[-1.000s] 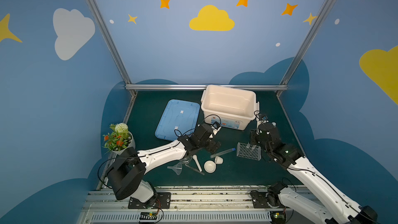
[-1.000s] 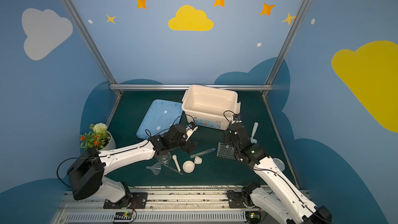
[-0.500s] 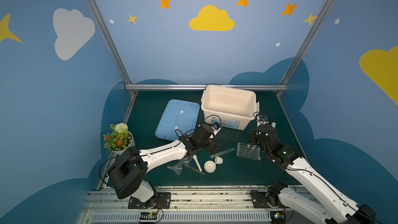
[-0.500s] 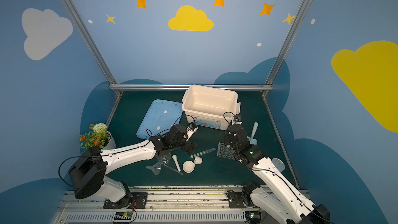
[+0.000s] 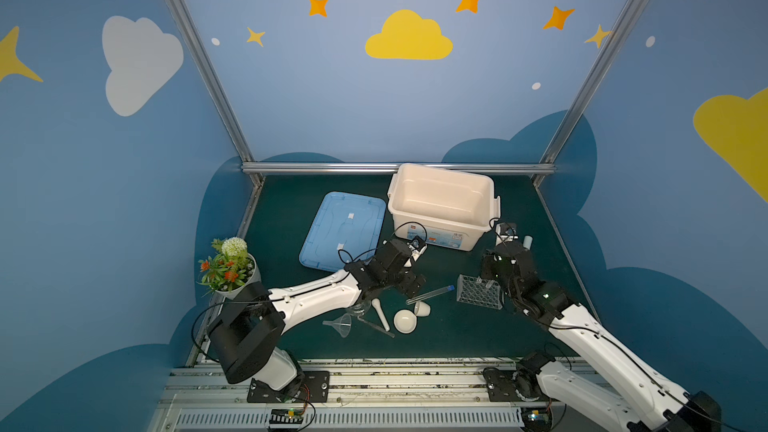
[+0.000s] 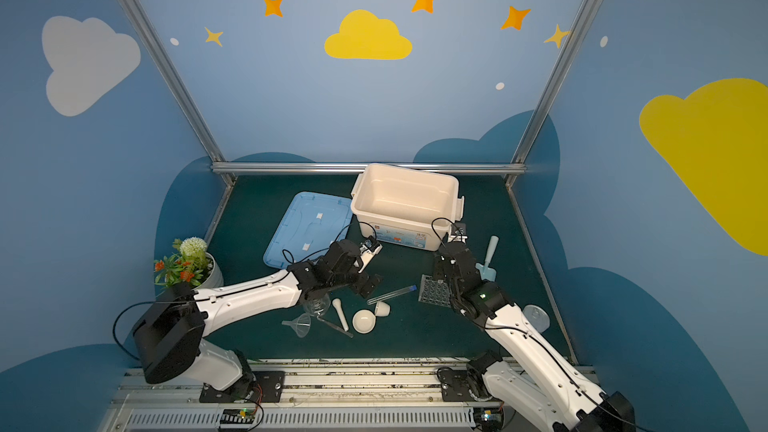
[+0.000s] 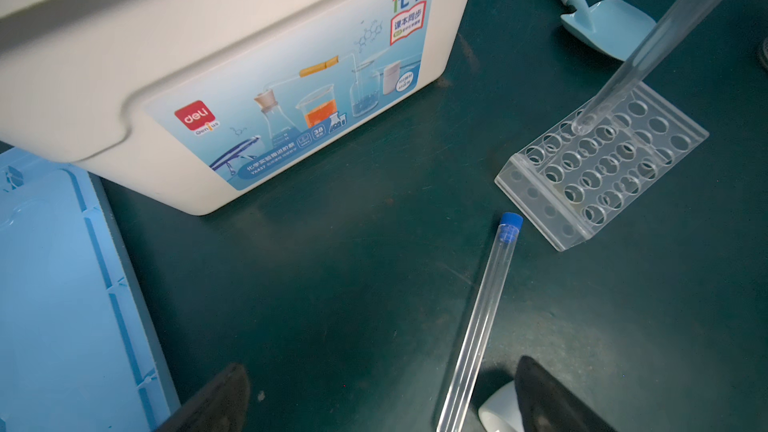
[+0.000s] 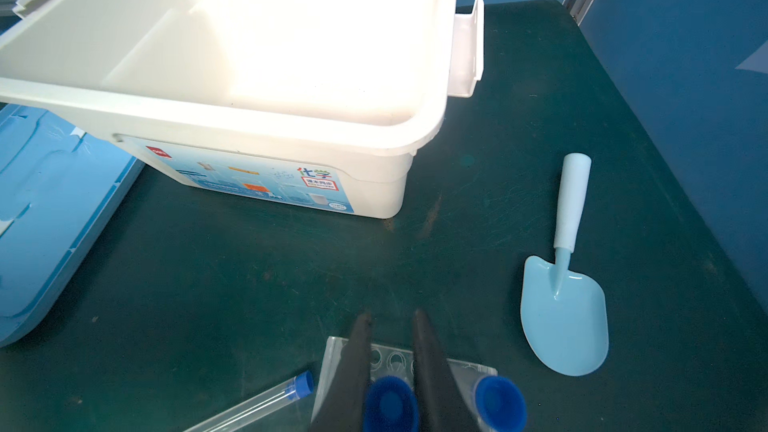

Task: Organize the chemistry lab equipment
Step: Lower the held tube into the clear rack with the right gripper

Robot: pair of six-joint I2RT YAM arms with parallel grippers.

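Since a second ago your right arm [image 5: 536, 301] has eased slightly toward the front rail, above the rack [image 5: 478, 295]. Your left arm [image 5: 316, 297] and the loose pieces on the counter [image 5: 457, 338] lie as they did.

In both top views you can count one white bin [image 5: 440, 197], one blue lid [image 5: 343, 234] flat beside it and one potted plant [image 5: 226, 270] at the left edge. In front of the bin lie one funnel [image 5: 343, 323], one pestle [image 5: 381, 317], one bowl [image 5: 405, 321], one cup [image 5: 422, 308] tipped on its side and one pair of tweezers [image 5: 376, 327]. One flask [image 5: 362, 308] sits half hidden under the left arm. One loose test tube [image 5: 430, 293] lies between the cup and the rack. In a top view, one pale blue scoop [image 6: 488, 261] and one round tin [image 6: 536, 317] sit to the right of the rack.

In the left wrist view, your left hand [image 7: 382, 405] is spread wide and holds nothing. The loose test tube's clear end runs between its fingers [image 7: 552, 401], with the blue cap pointing at the rack. The bin's sticker [image 7: 291, 89] reads "deli" on a red patch with "Genius" under it. It also carries a large "化学", "课本同步" in a red frame and a small "38"; the finer print is too small to read.

In the right wrist view you see three blue-capped tubes. Your right hand [image 8: 390, 314] is clamped on the gripped test tube [image 8: 390, 407], cap up between the fingers [image 8: 357, 367], over the rack. The racked test tube [image 8: 500, 403] stands just beside it, and the loose one lies nearby on the counter.
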